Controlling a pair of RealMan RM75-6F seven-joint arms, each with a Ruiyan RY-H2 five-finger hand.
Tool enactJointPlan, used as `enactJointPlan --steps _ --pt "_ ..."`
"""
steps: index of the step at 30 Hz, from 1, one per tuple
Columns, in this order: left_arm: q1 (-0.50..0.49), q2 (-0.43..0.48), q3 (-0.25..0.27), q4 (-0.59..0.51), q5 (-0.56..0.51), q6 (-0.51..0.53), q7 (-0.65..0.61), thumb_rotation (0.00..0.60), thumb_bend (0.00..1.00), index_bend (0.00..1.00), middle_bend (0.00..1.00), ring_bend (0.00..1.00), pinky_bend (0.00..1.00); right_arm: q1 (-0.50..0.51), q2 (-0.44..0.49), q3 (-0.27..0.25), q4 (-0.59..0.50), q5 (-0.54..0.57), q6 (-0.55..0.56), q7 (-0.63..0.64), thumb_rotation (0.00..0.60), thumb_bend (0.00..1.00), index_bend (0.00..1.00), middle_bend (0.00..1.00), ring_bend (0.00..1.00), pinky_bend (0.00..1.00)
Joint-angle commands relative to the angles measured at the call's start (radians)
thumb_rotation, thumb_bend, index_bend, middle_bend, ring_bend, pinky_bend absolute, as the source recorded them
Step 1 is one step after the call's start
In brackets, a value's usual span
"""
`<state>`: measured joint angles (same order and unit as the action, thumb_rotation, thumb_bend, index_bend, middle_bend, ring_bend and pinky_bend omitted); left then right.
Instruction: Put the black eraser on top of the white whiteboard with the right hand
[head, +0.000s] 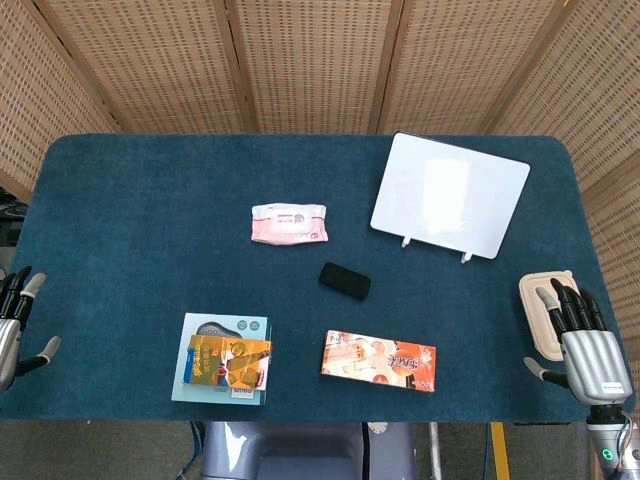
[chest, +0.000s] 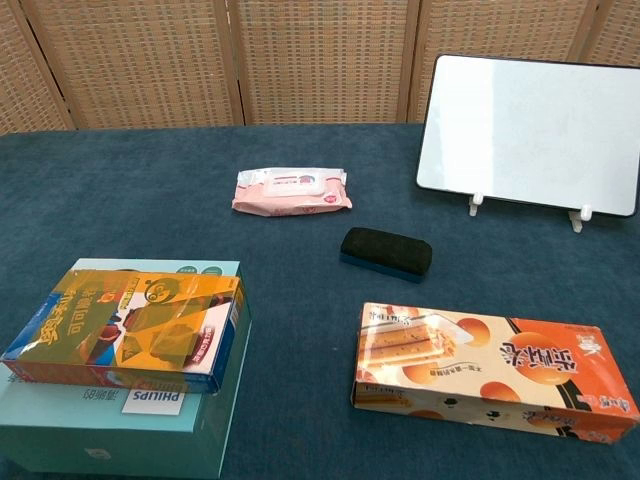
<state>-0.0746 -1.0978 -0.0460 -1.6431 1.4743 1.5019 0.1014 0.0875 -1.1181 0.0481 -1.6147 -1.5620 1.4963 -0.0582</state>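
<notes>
Nothing is grasped yet: the left robot hand rests at the desk edge, fingers apart. A teal box reads "PHILIPS". The black eraser lies mid-desk; the right robot hand, spread and empty, must reach leftward for it, then toward the white whiteboard.

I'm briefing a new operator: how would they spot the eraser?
Find the white whiteboard propped at the table's far right. Just in front of it, towards the middle, lies the black eraser, alone on the blue cloth. It is the only dark, unprinted block; its neighbours are colourful packages.
</notes>
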Motion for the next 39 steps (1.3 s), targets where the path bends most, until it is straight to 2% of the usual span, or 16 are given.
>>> enactJointPlan --steps 1,30,34,39 --pt "0.0 0.0 0.0 -0.001 0.0 0.0 -0.001 0.6 0.29 0.0 0.0 0.0 0.0 0.001 0.001 -0.002 0.001 -0.004 0.0 0.003 0.6 0.05 0.0 0.0 0.0 0.0" --pt "0.006 0.005 -0.004 0.0 0.001 0.013 -0.008 0.6 0.29 0.0 0.0 0.0 0.0 0.002 -0.008 -0.008 -0.004 -0.057 0.034 0.031 0.6 0.05 0.04 0.0 0.0 0.0" --pt "0.006 0.005 -0.006 0.0 -0.001 0.012 -0.01 0.6 0.29 0.0 0.0 0.0 0.0 0.006 -0.002 -0.008 -0.025 -0.068 0.038 0.04 0.6 0.05 0.07 0.0 0.0 0.0" --pt "0.003 0.004 -0.007 0.005 -0.004 0.005 -0.014 0.6 0.29 0.0 0.0 0.0 0.0 0.026 0.042 -0.013 -0.114 -0.092 0.007 0.022 0.6 0.05 0.11 0.0 0.0 0.0"
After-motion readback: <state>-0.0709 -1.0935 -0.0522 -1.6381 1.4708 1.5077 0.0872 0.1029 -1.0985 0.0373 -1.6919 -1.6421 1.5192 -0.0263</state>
